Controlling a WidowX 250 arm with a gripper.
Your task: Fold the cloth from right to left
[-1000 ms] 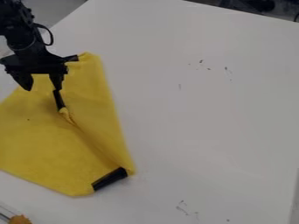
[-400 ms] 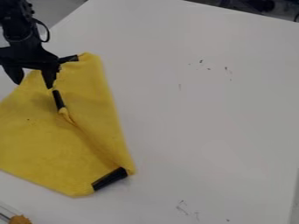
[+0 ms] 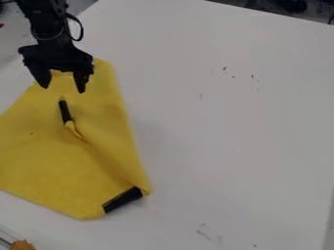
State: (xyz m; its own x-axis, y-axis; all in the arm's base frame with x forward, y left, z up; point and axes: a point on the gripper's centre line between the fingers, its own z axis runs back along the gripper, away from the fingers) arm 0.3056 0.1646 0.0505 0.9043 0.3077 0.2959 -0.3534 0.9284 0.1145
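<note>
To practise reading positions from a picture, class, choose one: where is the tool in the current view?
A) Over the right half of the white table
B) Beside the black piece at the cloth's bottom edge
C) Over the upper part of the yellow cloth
C: the tool hangs over the upper part of the yellow cloth, above the small black strip.

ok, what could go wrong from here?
Gripper hangs open over the far end of the yellow cloth; lowering it could drag the fold askew. The ridge between the upper black strip and lower black strip might press into a wrinkle.
</note>
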